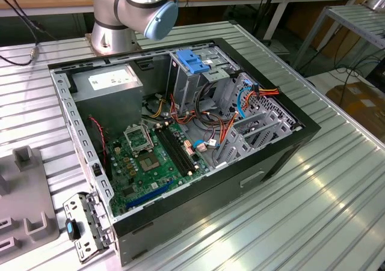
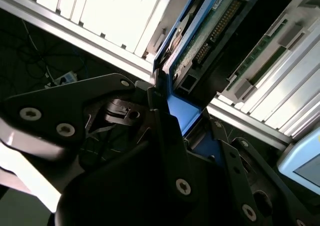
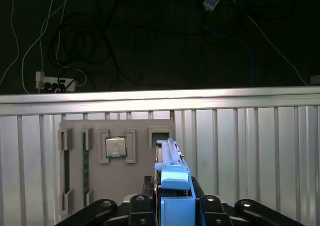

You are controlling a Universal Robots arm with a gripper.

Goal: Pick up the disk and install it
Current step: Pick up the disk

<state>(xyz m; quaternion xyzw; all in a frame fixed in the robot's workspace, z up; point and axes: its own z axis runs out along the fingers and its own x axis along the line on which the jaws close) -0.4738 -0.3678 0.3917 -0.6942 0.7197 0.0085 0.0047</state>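
Observation:
The disk (image 3: 170,158) stands on edge between my gripper's (image 3: 175,202) black fingers, gripped by its blue plastic side rails. In the second wrist view the disk (image 2: 207,33) shows its green circuit-board underside and a blue rail, and the gripper (image 2: 184,117) is shut on that rail end. In the first wrist view the disk's far end lies by a slot of the grey tray (image 3: 145,126); whether it still touches the slot I cannot tell. In the exterior view the arm's base (image 1: 129,9) stands behind the open computer case (image 1: 180,133).
The case holds a grey cage with a blue plastic top (image 1: 194,62), a grey metal box with a white sticker (image 1: 108,82), a green motherboard (image 1: 147,157) and loose cables. The tray carries a processor chip (image 3: 116,147) and memory sticks (image 3: 85,166). Ribbed metal tabletop (image 1: 325,205) surrounds everything.

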